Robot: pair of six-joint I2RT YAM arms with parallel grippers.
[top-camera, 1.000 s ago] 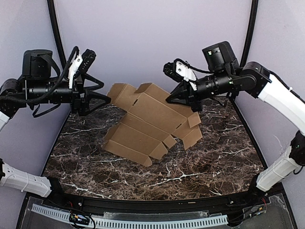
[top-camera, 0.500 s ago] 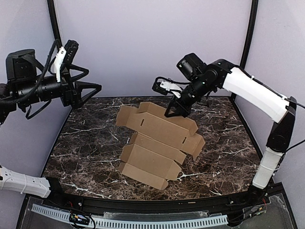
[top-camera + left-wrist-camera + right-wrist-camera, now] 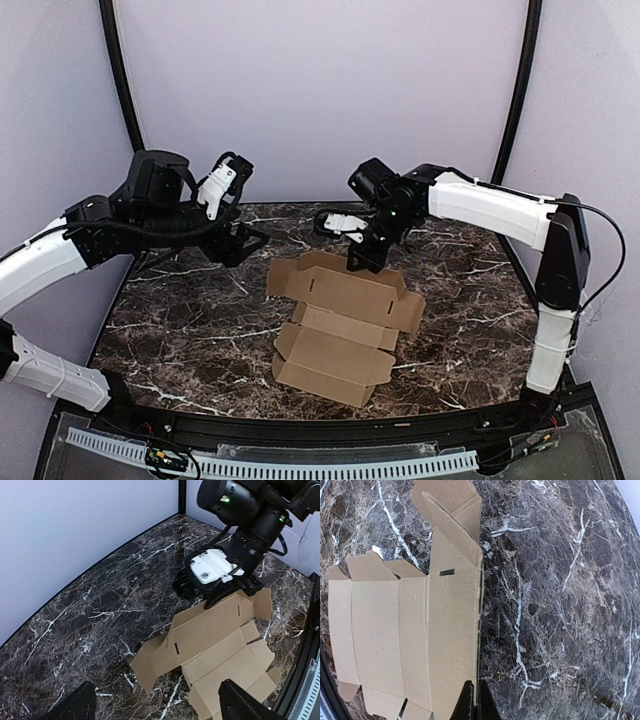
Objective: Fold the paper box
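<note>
Paper box (image 3: 345,300) edge pinched by right end effector (image 3: 361,265).

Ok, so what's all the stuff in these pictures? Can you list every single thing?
flat brown cardboard box sheet: one, brown, held unfolded over the middle of the table
marble table top: one, dark brown with white veins, under everything
upright poles: two, black, at the back corners
back wall: one, pale lilac, behind the table
slotted strip: one, white, along the near edge
robot arms: two, black and white, one on each side
left hand: one, black, open, in the air left of the box sheet, touching nothing
right hand: one, black, shut on the box sheet's far edge
</note>
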